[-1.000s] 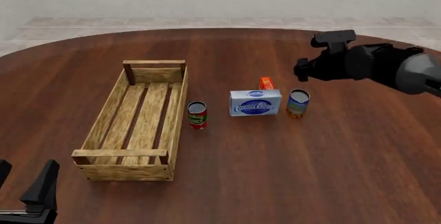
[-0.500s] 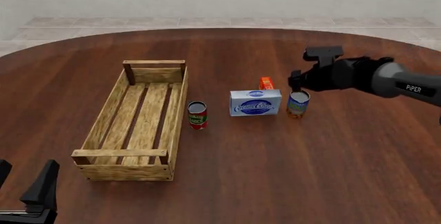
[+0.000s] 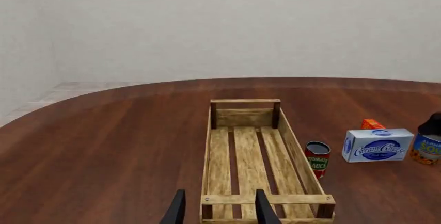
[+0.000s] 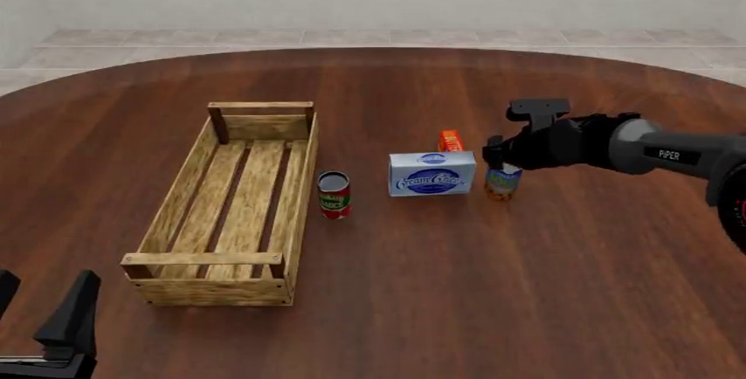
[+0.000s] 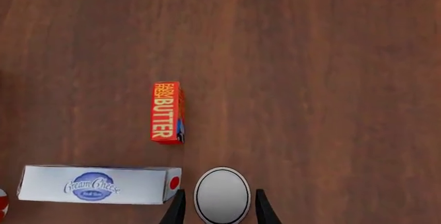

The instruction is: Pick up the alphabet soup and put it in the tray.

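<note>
The right claw (image 4: 504, 159) hangs directly over the alphabet soup (image 4: 504, 182), its fingers (image 5: 177, 207) spread and straddling the can's silver top (image 5: 222, 195) with a gap on each side; nothing is gripped. The can stands upright on the worktop (image 4: 466, 292), toward the right of the middle and well apart from the tray (image 4: 233, 209).

Just beside the soup, on the side facing the tray, a blue-and-white cream cheese box (image 4: 432, 174) stands on its long edge; a narrow gap separates it from the can, and one claw finger sits in that gap. A small orange butter box (image 4: 450, 141) lies behind the cream cheese, toward the worktop's far edge, apart from both. Between the cream cheese and the tray stands a red-and-green tomato sauce can (image 4: 334, 195), close to the tray's long right wall but not touching it.

The tray lies lengthwise toward the left of the worktop, its slatted bottom bare.

The left claw (image 4: 47, 327) rests at the near left corner of the worktop, fingers (image 3: 177, 211) apart and holding nothing, pointed along the tray's near end.
</note>
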Robot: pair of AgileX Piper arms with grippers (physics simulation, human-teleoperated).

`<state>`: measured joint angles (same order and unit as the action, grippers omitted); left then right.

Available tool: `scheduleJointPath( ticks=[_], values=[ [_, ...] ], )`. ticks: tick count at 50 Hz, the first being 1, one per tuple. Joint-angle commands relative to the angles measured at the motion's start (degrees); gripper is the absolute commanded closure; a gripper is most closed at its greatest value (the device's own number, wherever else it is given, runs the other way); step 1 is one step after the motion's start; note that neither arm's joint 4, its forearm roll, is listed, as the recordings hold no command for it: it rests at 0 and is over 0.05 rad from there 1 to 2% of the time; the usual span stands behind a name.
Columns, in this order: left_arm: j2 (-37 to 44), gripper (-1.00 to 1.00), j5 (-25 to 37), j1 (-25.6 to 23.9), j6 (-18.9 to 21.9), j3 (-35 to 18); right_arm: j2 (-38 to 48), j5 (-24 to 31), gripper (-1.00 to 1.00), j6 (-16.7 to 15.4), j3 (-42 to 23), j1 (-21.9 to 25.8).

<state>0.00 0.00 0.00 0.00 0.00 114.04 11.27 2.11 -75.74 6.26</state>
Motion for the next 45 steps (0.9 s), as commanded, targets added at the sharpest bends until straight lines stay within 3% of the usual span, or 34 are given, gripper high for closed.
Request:
scheduleJointPath(
  ticks=[1,25,26,45],
  values=[
    [0.00,-1.00,0.00,0.00,0.00,0.00,2.12,-1.71,-1.00,0.60,0.55,0.19],
    [0.00,-1.00,0.00,0.00,0.00,0.00,5.23,-4.08,-1.00,2.61,1.13,1.46],
    [0.00,-1.00,0.00,0.00,0.00,0.00,5.30,-4.12,1.00,2.60,1.11,1.45],
    [0.00,-1.00,0.00,0.00,0.00,0.00,1.91,-2.42,1.00,0.26,1.22,1.05]
  ],
)
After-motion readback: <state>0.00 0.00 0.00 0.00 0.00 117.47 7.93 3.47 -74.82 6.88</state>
